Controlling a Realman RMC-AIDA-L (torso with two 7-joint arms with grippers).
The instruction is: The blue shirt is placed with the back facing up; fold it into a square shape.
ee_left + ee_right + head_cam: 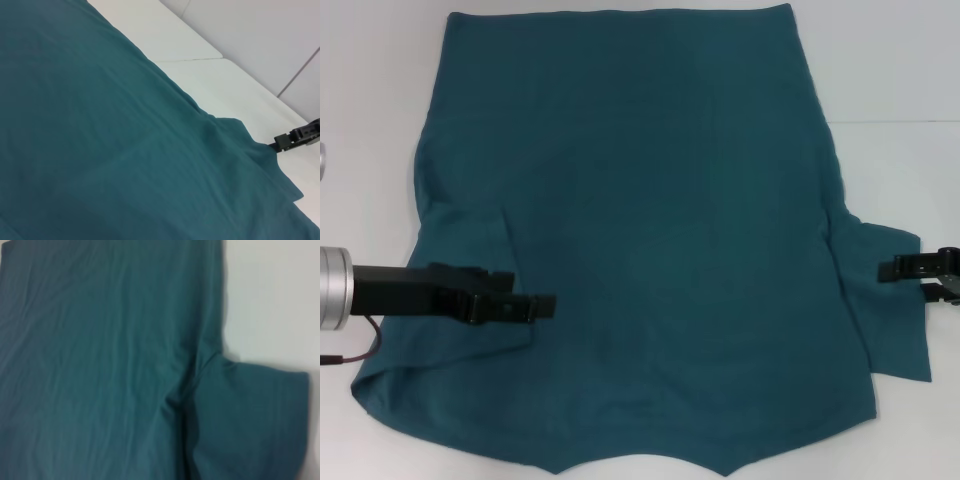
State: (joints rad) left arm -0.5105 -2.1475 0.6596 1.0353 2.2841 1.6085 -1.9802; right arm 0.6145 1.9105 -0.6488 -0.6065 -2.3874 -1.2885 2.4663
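Note:
The blue shirt point(660, 220) lies spread flat on the white table, plain side up, with its straight hem at the far side. Its left sleeve point(470, 240) is folded inward onto the body. My left gripper point(535, 307) reaches in over that folded sleeve, at its inner edge. The right sleeve point(885, 320) lies spread outward; it also shows in the right wrist view point(250, 420). My right gripper point(898, 269) is open, its fingertips at the outer edge of the right sleeve; it also shows in the left wrist view point(295, 137).
The white table point(910, 60) shows bare at the far right and far left of the shirt. A seam line in the tabletop point(895, 122) runs along the right side. A red cable point(360, 355) hangs below my left arm.

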